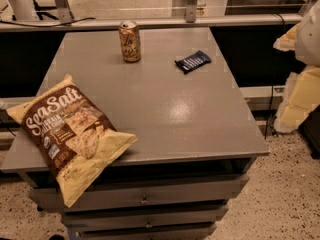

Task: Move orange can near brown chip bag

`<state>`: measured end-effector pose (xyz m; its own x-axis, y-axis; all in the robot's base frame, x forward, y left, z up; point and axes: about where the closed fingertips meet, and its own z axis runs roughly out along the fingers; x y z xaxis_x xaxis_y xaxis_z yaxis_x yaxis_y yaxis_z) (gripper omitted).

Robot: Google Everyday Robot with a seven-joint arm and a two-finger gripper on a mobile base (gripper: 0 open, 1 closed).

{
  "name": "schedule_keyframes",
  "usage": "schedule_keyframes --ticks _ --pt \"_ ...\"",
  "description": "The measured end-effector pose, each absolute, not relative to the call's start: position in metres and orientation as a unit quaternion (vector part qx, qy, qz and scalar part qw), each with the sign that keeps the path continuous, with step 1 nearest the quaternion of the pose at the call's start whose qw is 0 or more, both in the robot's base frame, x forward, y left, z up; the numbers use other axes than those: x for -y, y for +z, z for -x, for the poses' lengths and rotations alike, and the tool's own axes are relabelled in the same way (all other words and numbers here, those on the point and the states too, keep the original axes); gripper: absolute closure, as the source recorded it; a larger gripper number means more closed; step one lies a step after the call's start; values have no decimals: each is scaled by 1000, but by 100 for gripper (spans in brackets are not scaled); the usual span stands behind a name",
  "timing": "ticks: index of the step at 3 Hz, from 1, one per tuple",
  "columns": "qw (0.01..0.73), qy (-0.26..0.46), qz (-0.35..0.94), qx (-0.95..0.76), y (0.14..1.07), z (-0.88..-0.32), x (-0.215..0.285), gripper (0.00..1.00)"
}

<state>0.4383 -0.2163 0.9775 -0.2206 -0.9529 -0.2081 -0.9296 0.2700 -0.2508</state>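
Observation:
The orange can [130, 41] stands upright at the far middle of the grey table [165, 114], silver top up. The brown chip bag [70, 134] lies flat at the near left corner, its lower end hanging over the front edge. The can is well apart from the bag, far behind it and to its right. My gripper [300, 79] shows as pale shapes at the right edge of the view, off the table's right side and holding nothing that I can see.
A flat dark blue snack bar wrapper [193, 61] lies right of the can at the far right of the table. Drawers [145, 199] run under the front edge. A rail [150, 22] crosses behind the table. Speckled floor lies to the right.

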Motion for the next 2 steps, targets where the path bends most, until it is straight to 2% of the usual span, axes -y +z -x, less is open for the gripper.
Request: schedule_keyframes --ticks 2 --pt "173 -35 603 -778 978 -443 214 0"
